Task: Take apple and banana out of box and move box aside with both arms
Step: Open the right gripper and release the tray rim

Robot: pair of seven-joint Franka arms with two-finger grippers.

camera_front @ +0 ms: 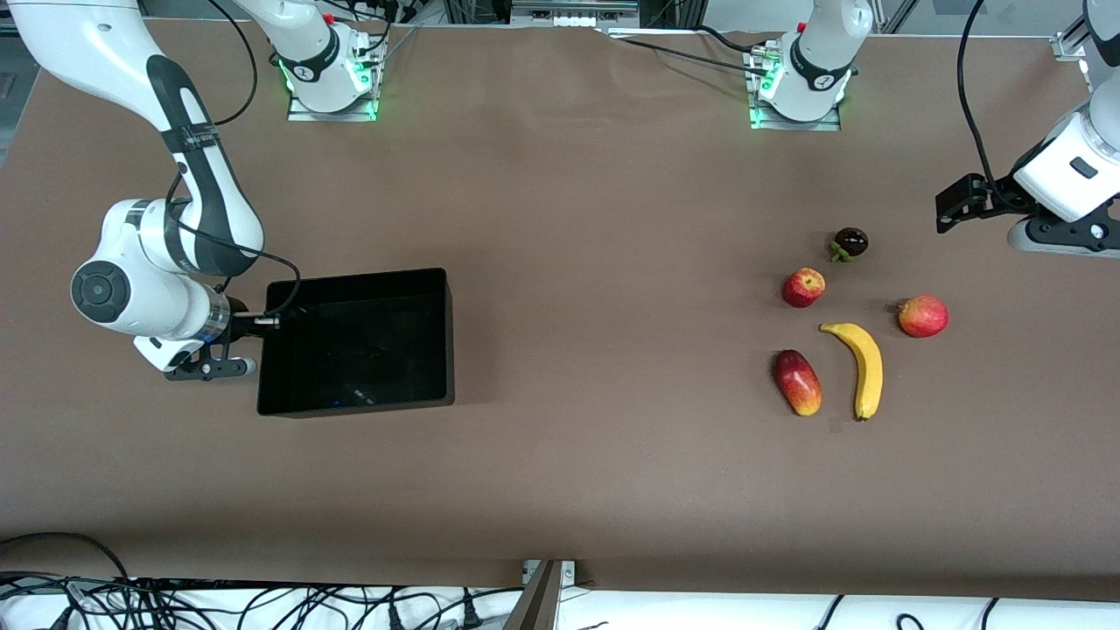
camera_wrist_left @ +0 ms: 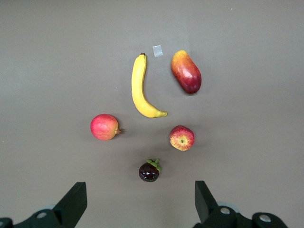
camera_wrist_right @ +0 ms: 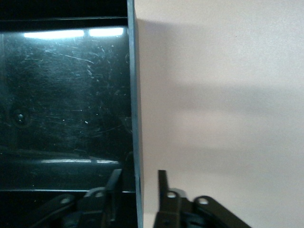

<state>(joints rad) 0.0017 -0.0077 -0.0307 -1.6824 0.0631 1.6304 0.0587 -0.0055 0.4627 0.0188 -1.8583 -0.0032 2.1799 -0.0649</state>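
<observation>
A brown cloth-covered table fills the scene, with the two white arm bases along its upper edge and loose black cables past its lower edge. Toward the right arm's end sits the shallow rectangular glossy black plastic box, upright on the cloth. The right gripper is at the box's end wall, one finger inside and one outside it; the fingers look slightly parted around the wall, though whether they pinch it is hard to tell.

Toward the left arm's end the fruit lie well apart from the box. An oblong red-and-yellow mango lies beside the long curved yellow banana. The small round red apple with yellowish streaks sits farther from the front camera than the mango. A small dark purple fruit with a green stem cap lies farther still. A round red-orange fruit with an end nub lies to the right of the banana's upper part. The left gripper hovers over the table near the dark fruit, its fingers spread wide and holding nothing.
</observation>
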